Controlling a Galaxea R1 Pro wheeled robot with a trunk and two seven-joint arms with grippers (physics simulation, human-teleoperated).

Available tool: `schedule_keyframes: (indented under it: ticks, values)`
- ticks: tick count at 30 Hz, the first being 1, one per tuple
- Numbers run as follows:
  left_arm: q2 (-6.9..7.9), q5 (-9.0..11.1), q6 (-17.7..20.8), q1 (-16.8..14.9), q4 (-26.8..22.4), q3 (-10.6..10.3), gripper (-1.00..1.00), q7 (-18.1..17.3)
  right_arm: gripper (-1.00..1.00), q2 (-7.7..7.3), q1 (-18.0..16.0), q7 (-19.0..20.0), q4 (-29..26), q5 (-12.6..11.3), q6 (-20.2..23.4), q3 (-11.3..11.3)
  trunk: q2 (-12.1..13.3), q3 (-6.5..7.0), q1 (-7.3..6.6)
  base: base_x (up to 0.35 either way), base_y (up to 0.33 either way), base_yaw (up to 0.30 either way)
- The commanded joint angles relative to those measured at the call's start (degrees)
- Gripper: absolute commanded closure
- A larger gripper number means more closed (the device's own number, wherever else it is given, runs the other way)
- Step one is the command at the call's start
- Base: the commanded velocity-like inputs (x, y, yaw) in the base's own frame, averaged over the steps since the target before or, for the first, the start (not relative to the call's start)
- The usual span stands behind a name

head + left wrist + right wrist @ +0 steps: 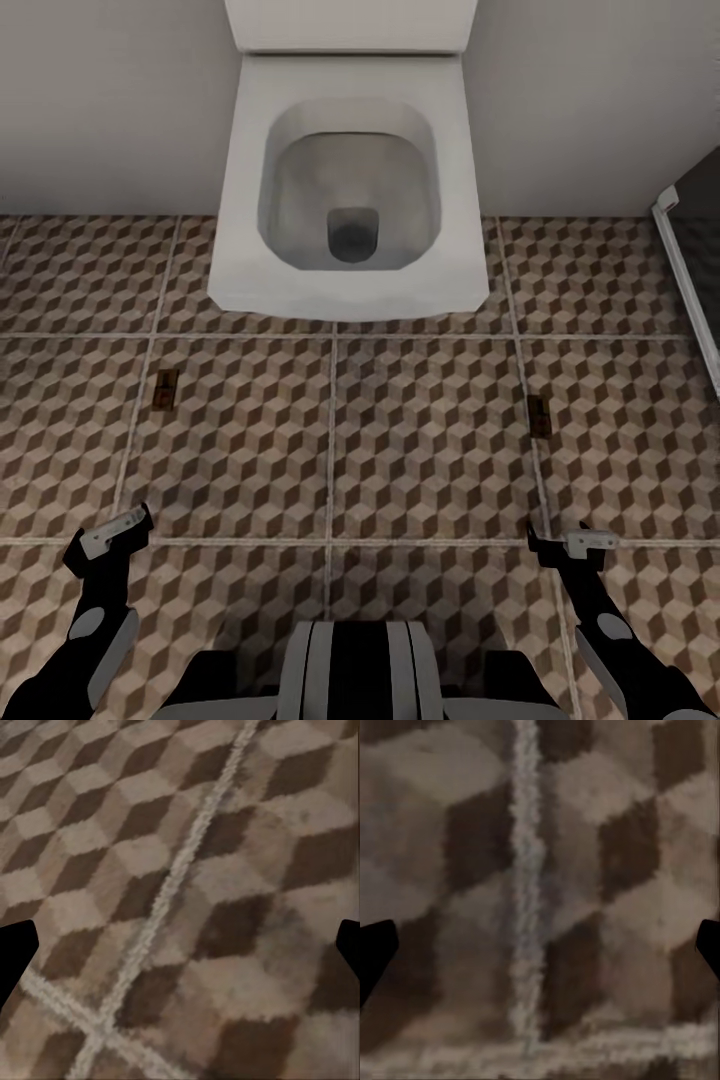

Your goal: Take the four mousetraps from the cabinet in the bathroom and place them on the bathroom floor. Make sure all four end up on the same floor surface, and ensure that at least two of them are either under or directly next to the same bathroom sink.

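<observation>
You have two small flat tan-brown mousetraps on the cube-patterned brown and beige bathroom floor tiles [430, 440], one at your left [167, 389], one at your right [539, 416], flanking the white square toilet [350, 200], not a sink. Your left gripper [118, 532] and right gripper [575, 545] hang low with fingers spread and nothing between them, probably because both traps are set down.

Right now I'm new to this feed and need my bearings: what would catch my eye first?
A white toilet against the wall, seen from above. On the cube-pattern floor before it lie two small mousetraps, one to the left and one to the right. Both end effectors, left and right, hang open and empty near the tiles.
</observation>
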Motion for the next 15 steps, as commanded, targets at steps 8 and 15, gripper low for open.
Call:
schedule_keyframes:
  ticks: [8,15]
  values:
    - [-0.04,0.33,-0.21,-0.01,0.01,-0.13,-1.0,-0.01,-1.0,-0.07,0.03,-0.28,0.03,-0.56,-0.22,0.39,0.1,1.76,-0.21,0.0,0.0,0.0]
    - [-0.11,0.33,-0.19,-0.01,0.01,-0.14,-1.0,-0.01,-1.0,-0.07,0.02,-0.28,0.03,-0.52,-0.22,0.39,0.19,3.31,-0.39,0.0,0.0,0.0]
